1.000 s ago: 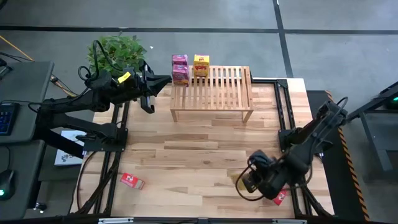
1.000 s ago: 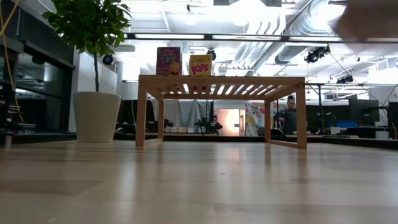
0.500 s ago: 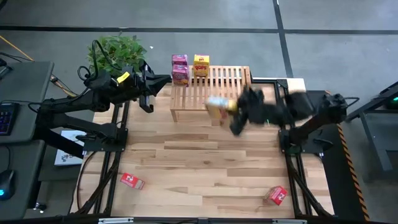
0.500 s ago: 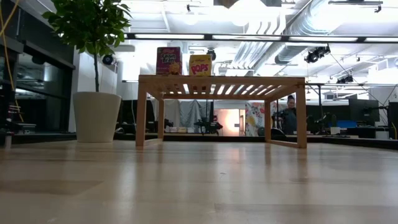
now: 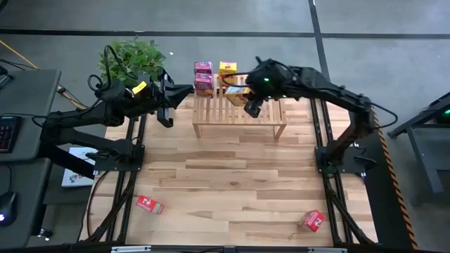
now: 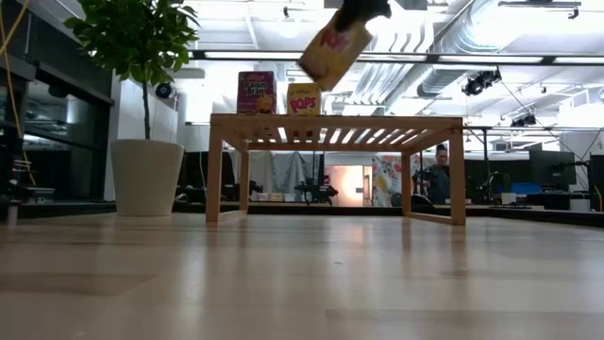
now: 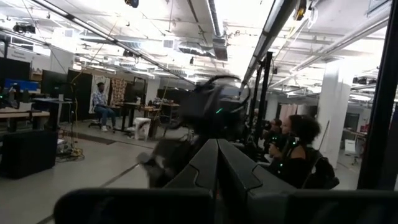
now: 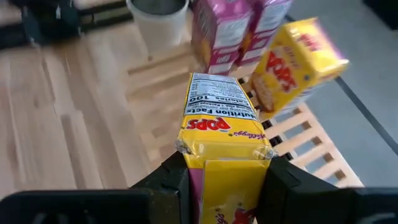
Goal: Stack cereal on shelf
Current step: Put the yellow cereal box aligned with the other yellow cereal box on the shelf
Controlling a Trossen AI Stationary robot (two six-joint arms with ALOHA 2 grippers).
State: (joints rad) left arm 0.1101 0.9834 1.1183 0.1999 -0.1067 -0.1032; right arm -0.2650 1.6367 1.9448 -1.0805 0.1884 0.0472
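My right gripper [image 5: 247, 98] is shut on a yellow cereal box [image 5: 235, 91] above the far left part of the light-wood slatted shelf [image 5: 267, 116]; the box also shows in the low view [image 6: 335, 47] and the right wrist view [image 8: 221, 137]. Two pink boxes [image 5: 203, 79] and another yellow box [image 5: 227, 72] stand on their bases at the shelf's far left end. Two red boxes [image 5: 149, 204] [image 5: 313, 221] lie on the table near its front edge. My left gripper [image 5: 188, 90] is shut and empty, level, just left of the shelf. My right gripper pinches the yellow box between its two fingers [image 8: 177, 180], one on each broad face, with a narrow printed side [image 8: 214, 106] facing the wrist camera. The fingers slant down from the table's right. The box is lifted clear above the shelf and tilted.
A potted plant [image 5: 133, 56] stands off the table's far left corner, behind my left arm. The shelf's right part [image 5: 271, 88] is bare slats. The middle of the wooden tabletop [image 5: 225, 176] holds nothing. People show in the room beyond the table [image 6: 439, 170].
My right gripper has carried the yellow box from the table's near right corner, beside the red box, up and toward the far edge and left, to above the shelf's far left part. The box is lifted clear and now tilts.
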